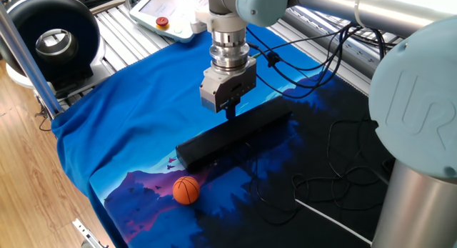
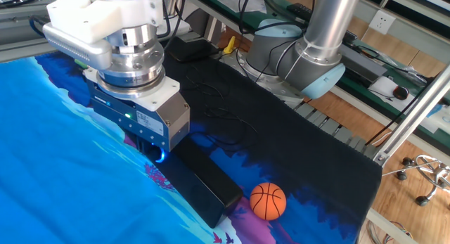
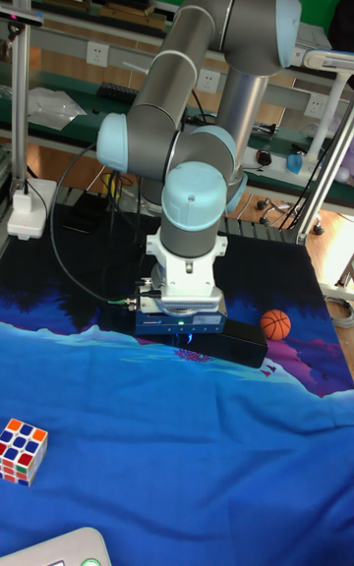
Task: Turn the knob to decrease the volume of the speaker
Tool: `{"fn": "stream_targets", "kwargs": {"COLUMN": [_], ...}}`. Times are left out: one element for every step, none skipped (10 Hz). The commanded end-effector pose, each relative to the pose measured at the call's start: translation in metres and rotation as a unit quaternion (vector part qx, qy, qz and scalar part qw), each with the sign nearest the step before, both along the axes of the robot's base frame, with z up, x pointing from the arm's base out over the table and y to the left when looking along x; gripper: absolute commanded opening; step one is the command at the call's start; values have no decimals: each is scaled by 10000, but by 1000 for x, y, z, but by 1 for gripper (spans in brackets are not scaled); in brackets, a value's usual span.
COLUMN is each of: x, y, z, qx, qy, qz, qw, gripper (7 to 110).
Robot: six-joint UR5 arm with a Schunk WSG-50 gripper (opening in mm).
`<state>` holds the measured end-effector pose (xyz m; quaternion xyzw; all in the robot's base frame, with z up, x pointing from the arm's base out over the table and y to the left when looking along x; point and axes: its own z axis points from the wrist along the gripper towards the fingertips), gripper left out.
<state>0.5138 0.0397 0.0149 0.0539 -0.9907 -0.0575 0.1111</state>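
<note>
The speaker [image 1: 235, 136], a long matte-black bar, lies slantwise on the blue cloth; it also shows in the other fixed view [image 2: 202, 182] and the tall view [image 3: 239, 341]. My gripper [image 1: 229, 113] points straight down onto the middle of its top, the dark fingers drawn close together and touching the bar. The knob is hidden between the fingers and under the gripper body [image 2: 140, 114]. A small blue light glows beneath that body. A thin black cable [image 1: 314, 184] trails off the speaker's near side.
An orange ball [image 1: 186, 190] rests near the speaker's near end. A round black ring device [image 1: 53, 41] and a white pendant [image 1: 168, 16] sit at the back left. A Rubik's cube [image 3: 22, 449] lies on the cloth. The arm's base [image 1: 421, 141] fills the right.
</note>
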Motion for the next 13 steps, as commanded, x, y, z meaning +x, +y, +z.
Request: {"fn": "stream_targets", "kwargs": {"x": [-1, -1, 0, 1, 3, 4, 5, 5, 5, 4, 4, 4, 3], "y": [-6, -7, -2, 3, 6, 11, 15, 16, 18, 20, 22, 24, 24], "z": [-4, -4, -1, 6, 14, 19, 21, 22, 21, 19, 17, 17, 17], "qx": [14, 30, 117, 185, 177, 184, 182, 196, 234, 256, 275, 297, 289], "qy": [-25, -25, -23, 35, 84, 115, 127, 128, 121, 115, 102, 104, 103], "qz": [14, 14, -9, -40, -64, -128, -164, -171, -171, -179, -196, -203, -203], "qw": [10000, 10000, 9999, 9998, 9998, 9997, 9996, 9996, 9995, 9994, 9994, 9993, 9993], "gripper": [7, 7, 7, 7, 7, 7, 7, 7, 7, 7, 7, 7, 7]}}
